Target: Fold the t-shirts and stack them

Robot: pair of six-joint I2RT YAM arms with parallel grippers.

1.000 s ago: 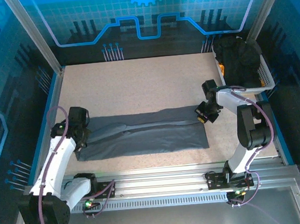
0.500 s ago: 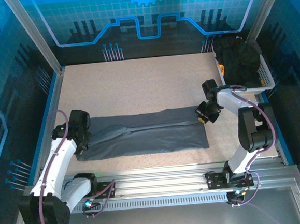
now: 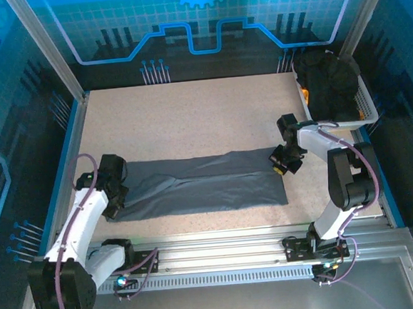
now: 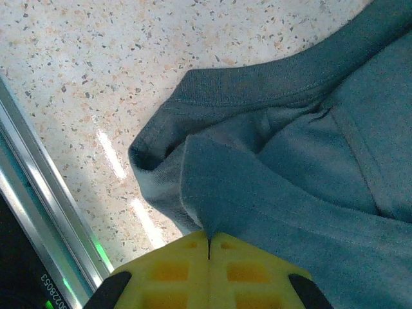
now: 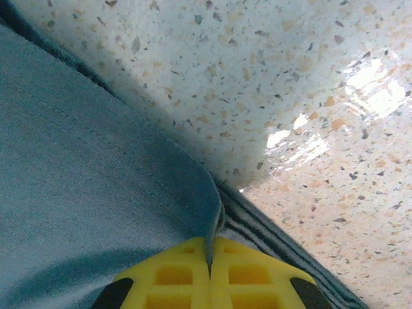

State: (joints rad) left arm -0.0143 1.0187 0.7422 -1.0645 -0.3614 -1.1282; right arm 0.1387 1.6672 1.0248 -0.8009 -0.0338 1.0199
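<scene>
A slate-grey t-shirt (image 3: pixel 209 186) lies as a long folded strip across the near half of the table. My left gripper (image 3: pixel 116 194) is shut on its left end; in the left wrist view a fold of the t-shirt (image 4: pixel 277 193) runs into the yellow fingertips (image 4: pixel 161 270), with the collar curled beside it. My right gripper (image 3: pixel 282 161) is shut on the right edge; the right wrist view has the t-shirt (image 5: pixel 84 180) hem pinched between the fingertips (image 5: pixel 257 277). More dark t-shirts (image 3: pixel 327 80) are piled in the basket.
A white mesh basket (image 3: pixel 366 106) stands at the back right corner. The speckled table (image 3: pixel 189 120) stretches behind the strip. A metal rail (image 3: pixel 221 250) runs along the near edge, and blue frame walls close the sides.
My left gripper has shifted slightly toward the near side with the shirt's left end, bunching it a little. My right gripper has edged slightly toward the near side.
</scene>
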